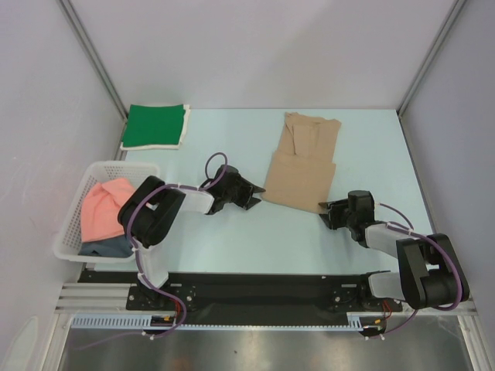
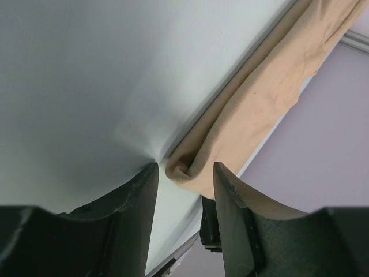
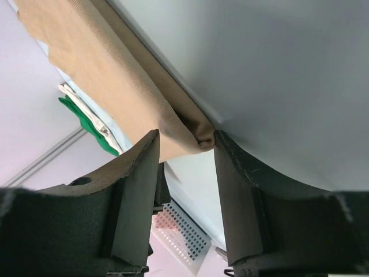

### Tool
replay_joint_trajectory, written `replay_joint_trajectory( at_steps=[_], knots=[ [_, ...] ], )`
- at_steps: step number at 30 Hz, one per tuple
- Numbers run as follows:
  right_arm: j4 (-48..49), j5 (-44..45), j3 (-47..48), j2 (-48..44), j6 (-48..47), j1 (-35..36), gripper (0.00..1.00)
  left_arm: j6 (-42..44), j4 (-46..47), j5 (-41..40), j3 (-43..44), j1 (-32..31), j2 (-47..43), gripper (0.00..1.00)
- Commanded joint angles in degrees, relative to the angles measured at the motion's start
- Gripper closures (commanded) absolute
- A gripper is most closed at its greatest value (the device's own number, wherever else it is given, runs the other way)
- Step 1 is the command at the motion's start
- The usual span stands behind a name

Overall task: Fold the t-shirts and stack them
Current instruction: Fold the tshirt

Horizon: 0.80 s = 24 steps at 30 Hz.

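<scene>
The tan soft-cloth t-shirt [image 1: 298,166] is lying flat on the pale surface [image 1: 232,239], centre-right of the top view, already folded in lengthwise. Its long axis is running from the bottom of the frame to the top, leaning a little to the right. The narrower end is pointing to the top and the wide edge to the bottom; which end is the collar I cannot tell.

The left end effector [image 1: 255,197] is sitting at the lower-left corner of that edge. In the left wrist view its jaws are standing apart w/ the rolled cloth corner between them and a gap on one side, so not clamped. The right end effector [image 1: 326,210] is at the lower-right corner. Cloth is filling the space btw. its fingers [image 3: 230,167], but I cannot tell if it is really gripping.

Risks, as I am judging:
- one side is catching only the top layer, so the lengthwise fold is opening on the lift;
- uneven hold L vs R is giving a skewed fold;
- the left corner is slipping out, since it is sitting near the fingertips.
</scene>
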Motion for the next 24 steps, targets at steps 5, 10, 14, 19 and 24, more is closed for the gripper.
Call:
replay_joint_trajectory(
  at_steps=[5,10,14,19,24],
  knots=[
    [-4.76,4.02,0.02,0.67,-0.32,0.41,0.52,-0.64,-4.51,-1.3,2.13,-0.51,0.89,0.51],
    [-5.46,4.46,-0.15,0.23,-0.23,0.41,0.52,-0.89,-5.04,-0.95,2.4,-0.6,1.59,0.5],
    [-5.11,4.73,-0.16,0.84,-0.05,0.41,0.53,-0.72,-3.81,0.02,3.37,-0.6,3.08,0.51],
    [-5.2,5.25,-0.07,1.28,0.03,0.41,0.58,-0.98,-0.13,1.25,2.93,-0.6,4.49,0.77],
    [-5.46,4.73,0.37,1.55,-1.98,0.41,0.98,1.56,-1.08,1.86,3.19,-0.42,4.32,1.0]
  ],
)
